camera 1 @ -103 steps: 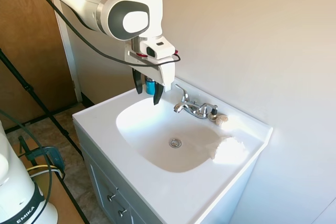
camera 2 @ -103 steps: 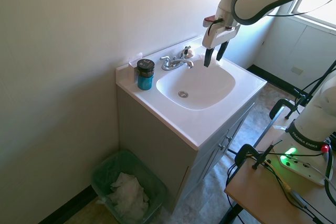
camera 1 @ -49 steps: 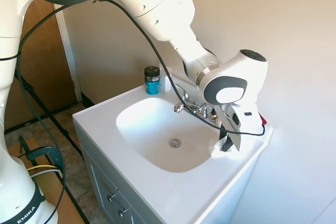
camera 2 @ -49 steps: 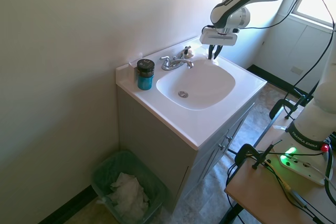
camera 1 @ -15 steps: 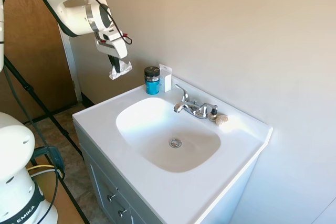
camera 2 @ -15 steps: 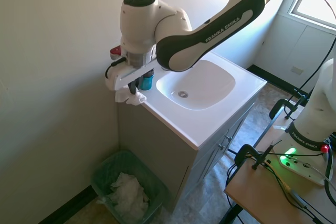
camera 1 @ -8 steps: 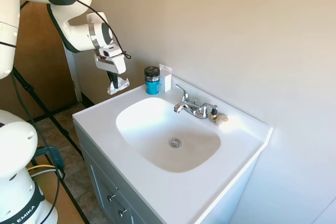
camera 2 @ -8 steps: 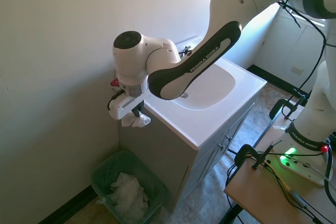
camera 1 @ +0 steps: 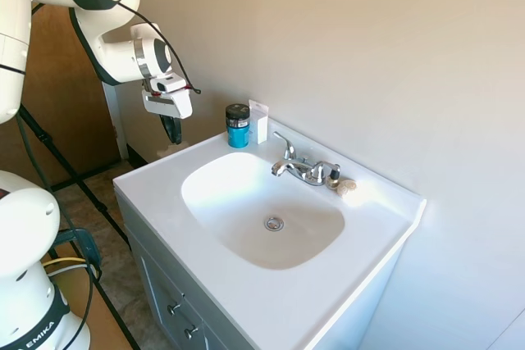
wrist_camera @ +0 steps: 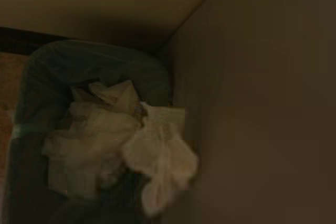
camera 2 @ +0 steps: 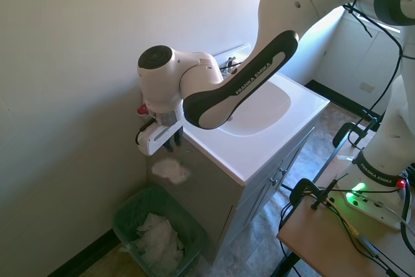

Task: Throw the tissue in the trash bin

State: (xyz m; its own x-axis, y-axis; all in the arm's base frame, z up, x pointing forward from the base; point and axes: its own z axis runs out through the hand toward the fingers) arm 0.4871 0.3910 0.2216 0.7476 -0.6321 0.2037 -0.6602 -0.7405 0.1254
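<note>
The tissue, a small white wrinkly wad, hangs loose in mid-air beside the vanity's side panel, touching nothing. Straight above it my gripper is open with empty fingers, just off the counter's left corner. Below the tissue stands the green trash bin on the floor, holding crumpled white paper. The wrist view looks down into the trash bin, with the tissue blurred above the paper inside. In the first exterior view my gripper hangs past the counter's far-left edge.
The white sink vanity stands directly right of the bin, the wall directly behind it. On the counter are a blue jar with a dark lid, a white card, a chrome faucet and a beige pebble-like lump.
The gripper has opened and let go of the tissue, which has dropped below the fingers toward the bin. The arm has stayed almost in place.
</note>
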